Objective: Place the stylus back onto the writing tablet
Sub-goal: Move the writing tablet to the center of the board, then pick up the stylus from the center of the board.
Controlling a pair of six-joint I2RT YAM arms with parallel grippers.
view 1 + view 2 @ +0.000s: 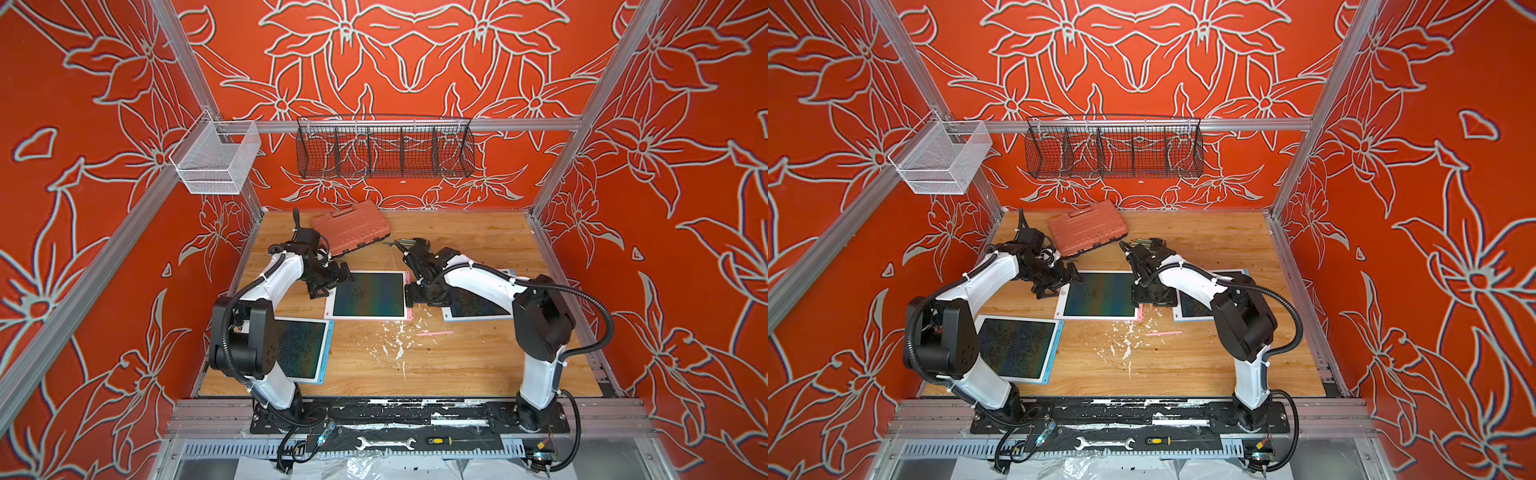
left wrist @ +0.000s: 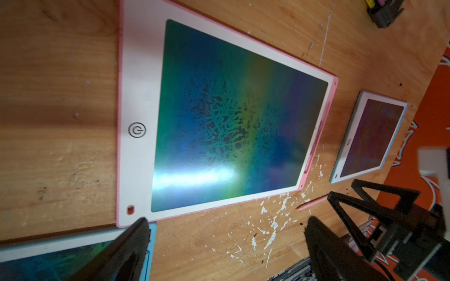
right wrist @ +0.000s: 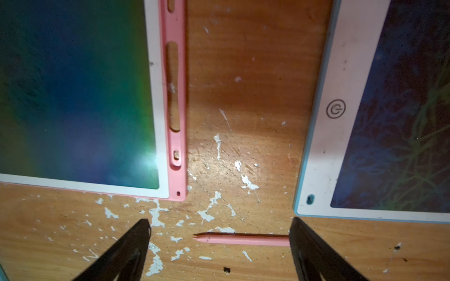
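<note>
The pink stylus (image 1: 434, 333) (image 1: 1163, 333) lies flat on the wooden table, in front of the right corner of the pink-edged writing tablet (image 1: 368, 295) (image 1: 1098, 295). The holder slot (image 3: 174, 85) along the tablet's pink edge is empty. My right gripper (image 1: 419, 297) (image 3: 220, 220) hangs open beside that edge. In the right wrist view the stylus (image 3: 243, 239) shows beyond the spread fingers, its blunt end hidden behind one of them. My left gripper (image 1: 328, 284) (image 2: 226, 220) is open and empty at the tablet's (image 2: 231, 109) left edge; the left wrist view shows the stylus (image 2: 313, 203) too.
A blue-edged tablet (image 1: 303, 347) lies front left under the left arm, another (image 1: 478, 305) under the right arm. A red tool case (image 1: 351, 226) and a pile of bits (image 1: 411, 243) sit at the back. White paint flecks (image 1: 395, 340) mark the table around the stylus.
</note>
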